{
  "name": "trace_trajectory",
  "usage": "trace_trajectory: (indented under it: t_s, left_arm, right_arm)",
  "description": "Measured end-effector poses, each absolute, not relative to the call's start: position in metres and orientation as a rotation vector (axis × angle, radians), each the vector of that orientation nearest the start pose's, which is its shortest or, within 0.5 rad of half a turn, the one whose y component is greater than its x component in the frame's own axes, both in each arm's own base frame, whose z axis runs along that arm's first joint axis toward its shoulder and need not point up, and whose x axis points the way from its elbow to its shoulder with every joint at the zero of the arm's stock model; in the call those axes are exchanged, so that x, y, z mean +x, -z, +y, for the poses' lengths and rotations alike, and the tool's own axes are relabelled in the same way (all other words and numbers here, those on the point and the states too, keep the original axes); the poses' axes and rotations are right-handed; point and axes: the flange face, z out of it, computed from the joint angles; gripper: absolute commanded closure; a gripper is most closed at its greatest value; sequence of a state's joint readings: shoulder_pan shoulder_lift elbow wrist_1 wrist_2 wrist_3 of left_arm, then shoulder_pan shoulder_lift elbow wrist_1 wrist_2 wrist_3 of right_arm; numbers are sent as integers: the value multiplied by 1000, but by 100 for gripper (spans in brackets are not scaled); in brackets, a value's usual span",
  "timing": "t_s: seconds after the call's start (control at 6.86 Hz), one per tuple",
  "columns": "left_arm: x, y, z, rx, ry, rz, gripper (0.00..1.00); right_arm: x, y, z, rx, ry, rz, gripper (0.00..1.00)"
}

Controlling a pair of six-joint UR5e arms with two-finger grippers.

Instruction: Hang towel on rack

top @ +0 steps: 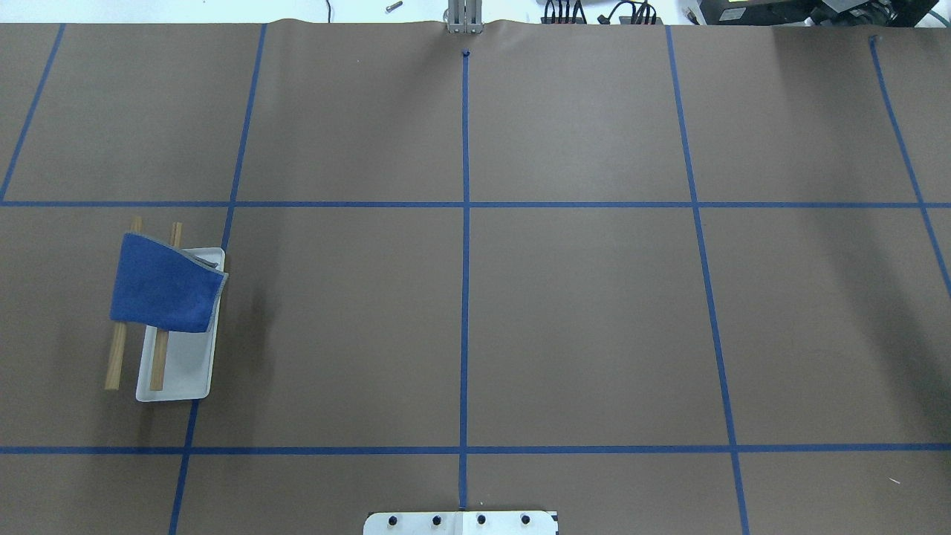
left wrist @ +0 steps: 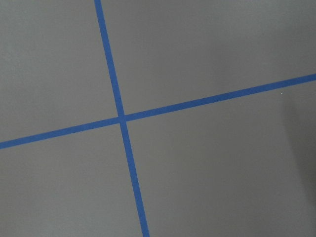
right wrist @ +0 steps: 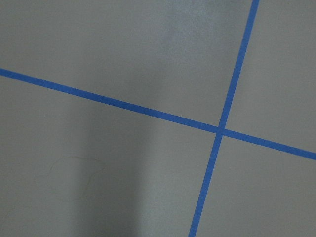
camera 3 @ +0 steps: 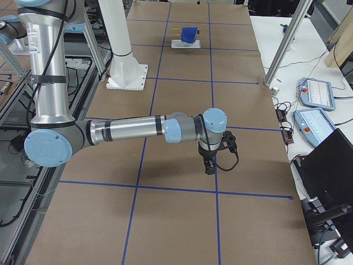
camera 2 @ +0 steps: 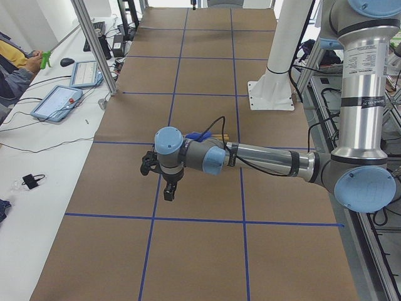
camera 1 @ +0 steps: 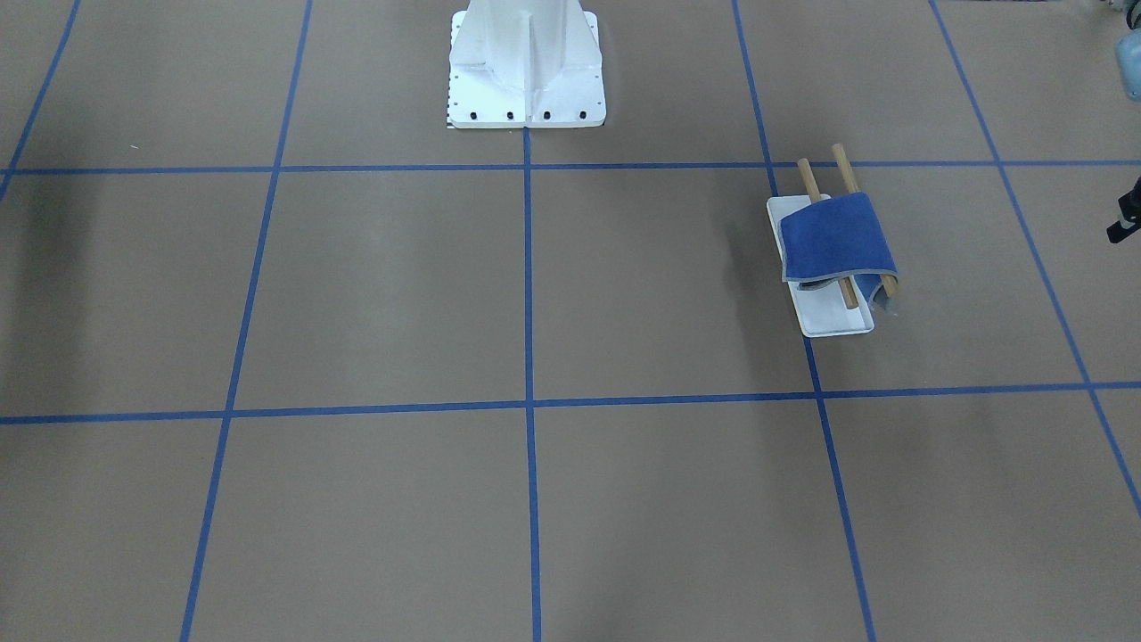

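The royal-blue towel (camera 1: 838,236) lies draped over the two wooden dowels (camera 1: 809,181) of the rack, whose white tray base (camera 1: 833,323) rests on the table. In the overhead view the towel (top: 163,286) and rack (top: 186,371) sit at the far left. My left gripper (camera 2: 164,185) hovers over the table towards its left end, apart from the rack; only a dark sliver of it (camera 1: 1125,214) shows in the front-facing view. My right gripper (camera 3: 209,165) hovers far from the rack, near the table's right end. I cannot tell whether either is open or shut. Both wrist views show only brown table and blue tape.
The white bolted robot pedestal (camera 1: 526,62) stands at the table's middle back edge. Blue tape lines (top: 465,223) divide the brown surface. Tablets (camera 2: 56,102) and cables lie on the white side bench, where a seated person (camera 2: 12,59) shows.
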State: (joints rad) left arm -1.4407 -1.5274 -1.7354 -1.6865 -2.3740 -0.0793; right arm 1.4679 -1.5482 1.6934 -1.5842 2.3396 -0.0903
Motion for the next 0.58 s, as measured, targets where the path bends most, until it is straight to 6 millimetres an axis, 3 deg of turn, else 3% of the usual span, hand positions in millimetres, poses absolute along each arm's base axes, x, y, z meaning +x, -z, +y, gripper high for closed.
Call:
trace_trajectory:
  t_s: [0.58]
  left_arm:
    - [2,-563,-486,182,-155,821,2]
  right_arm:
    - [9,-578,-512,134,243,-774,0]
